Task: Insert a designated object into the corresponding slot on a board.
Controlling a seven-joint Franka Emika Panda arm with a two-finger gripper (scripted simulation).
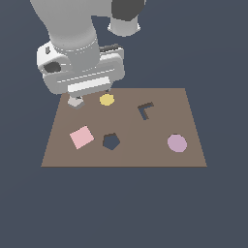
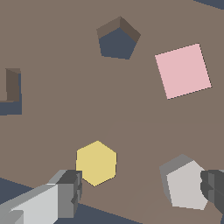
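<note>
The designated object, a small light grey pentagon block [image 1: 76, 102] [image 2: 186, 183], lies on the brown board [image 1: 164, 155] [image 2: 65, 65] near its far corner on the exterior view's left. My gripper [image 1: 92, 94] [image 2: 140, 191] hangs low over that corner, open wide. One dark fingertip [image 2: 213, 187] is right against the block's edge; the other finger [image 2: 69, 192] stands far off, beyond the yellow hexagon [image 1: 106, 100] [image 2: 96, 162]. The slot, a dark navy pentagon hole [image 1: 111, 141] [image 2: 118, 40], lies toward the board's near edge, empty.
A pink square [image 1: 82, 137] [image 2: 183, 71] sits beside the slot. A dark L-shaped hole [image 1: 145, 111] [image 2: 12, 89] and a lilac disc [image 1: 177, 143] lie toward the exterior view's right. Dark blue floor surrounds the board.
</note>
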